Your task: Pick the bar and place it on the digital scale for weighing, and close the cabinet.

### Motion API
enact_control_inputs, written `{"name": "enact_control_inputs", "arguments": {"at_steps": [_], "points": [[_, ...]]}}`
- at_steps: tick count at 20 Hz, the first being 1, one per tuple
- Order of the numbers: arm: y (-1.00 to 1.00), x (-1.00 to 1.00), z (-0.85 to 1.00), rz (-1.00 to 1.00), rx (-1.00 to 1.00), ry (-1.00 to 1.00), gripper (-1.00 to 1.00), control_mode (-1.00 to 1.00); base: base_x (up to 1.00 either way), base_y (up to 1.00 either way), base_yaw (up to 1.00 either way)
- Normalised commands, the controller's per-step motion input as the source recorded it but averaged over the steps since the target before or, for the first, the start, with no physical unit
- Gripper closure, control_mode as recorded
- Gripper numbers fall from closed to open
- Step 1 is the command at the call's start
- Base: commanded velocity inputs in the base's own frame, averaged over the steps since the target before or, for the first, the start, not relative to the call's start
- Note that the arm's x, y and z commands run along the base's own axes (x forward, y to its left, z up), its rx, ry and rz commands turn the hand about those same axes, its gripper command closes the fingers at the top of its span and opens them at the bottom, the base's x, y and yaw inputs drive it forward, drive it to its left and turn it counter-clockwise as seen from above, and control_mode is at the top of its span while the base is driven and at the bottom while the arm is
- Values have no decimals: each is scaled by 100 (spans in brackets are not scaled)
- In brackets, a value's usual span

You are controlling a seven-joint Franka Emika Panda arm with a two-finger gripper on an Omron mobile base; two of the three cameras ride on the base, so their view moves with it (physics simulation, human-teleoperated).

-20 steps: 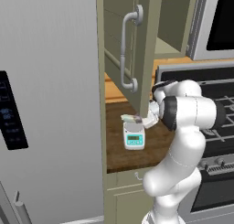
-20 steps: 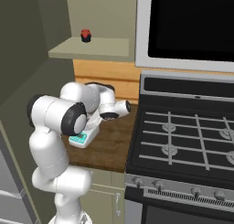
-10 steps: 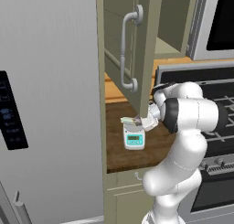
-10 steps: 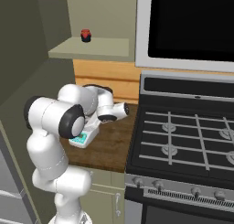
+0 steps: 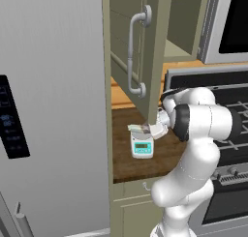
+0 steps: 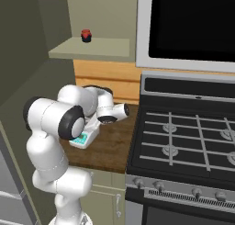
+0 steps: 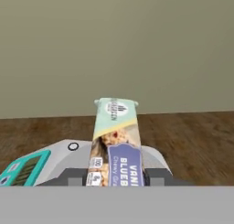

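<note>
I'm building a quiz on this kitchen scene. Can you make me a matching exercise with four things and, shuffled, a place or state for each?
Things:
1. bar
2. digital scale
3. cabinet door
4. small red object

Places or states:
A. standing open, handle facing out
B. on the shelf inside the cabinet
C. on the wooden counter, display facing the front
D. between the jaws of the gripper, over the weighing plate

Pairs: 1-D, 2-C, 3-A, 4-B
</note>
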Motion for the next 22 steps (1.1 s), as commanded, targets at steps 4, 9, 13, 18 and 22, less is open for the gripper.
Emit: {"name": "enact_control_inputs", "arguments": {"at_steps": [4, 9, 13, 18, 22], "points": [[0, -5, 0, 0, 0, 0, -100, -100, 0, 0, 0], [0, -33, 5, 1, 0, -5, -100, -100, 0, 0, 0], [0, -53, 38, 2, 0, -23, -100, -100, 0, 0, 0], [0, -67, 53, 1, 6, -26, -100, -100, 0, 0, 0], [0, -83, 41, 0, 13, -31, -100, -100, 0, 0, 0]]}}
